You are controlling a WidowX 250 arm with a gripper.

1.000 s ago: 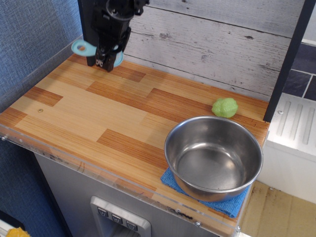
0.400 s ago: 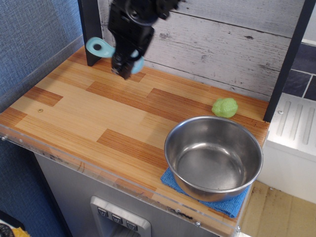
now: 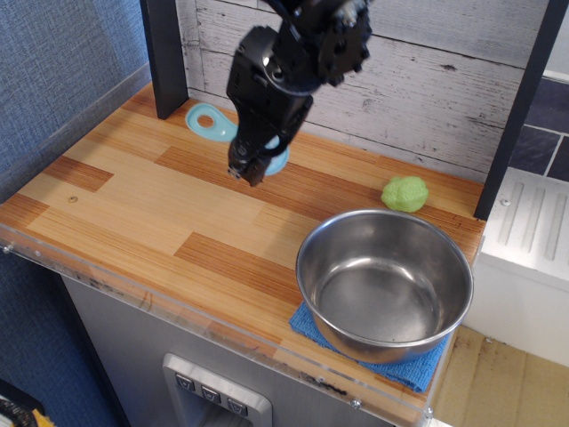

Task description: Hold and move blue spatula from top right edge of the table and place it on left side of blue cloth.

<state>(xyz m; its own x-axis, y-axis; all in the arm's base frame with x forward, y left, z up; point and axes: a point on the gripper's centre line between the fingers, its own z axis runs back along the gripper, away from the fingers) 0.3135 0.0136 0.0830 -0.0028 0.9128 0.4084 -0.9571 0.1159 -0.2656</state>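
My black gripper is shut on the blue spatula and holds it above the wooden table, over the back middle-left. The handle with its oval hole sticks out to the left; the round head shows just right of the fingers and is mostly hidden by them. The blue cloth lies at the front right corner under a steel bowl, with only its front edge and left corner showing. The gripper is well left of and behind the cloth.
A green lumpy ball sits at the back right near the wall. A dark post stands at the back left and another at the right. The clear plastic front edge runs along the table's front.
The gripper has carried the spatula from the back left corner rightward and forward, toward the middle of the table. The bowl, cloth and green ball have not moved.
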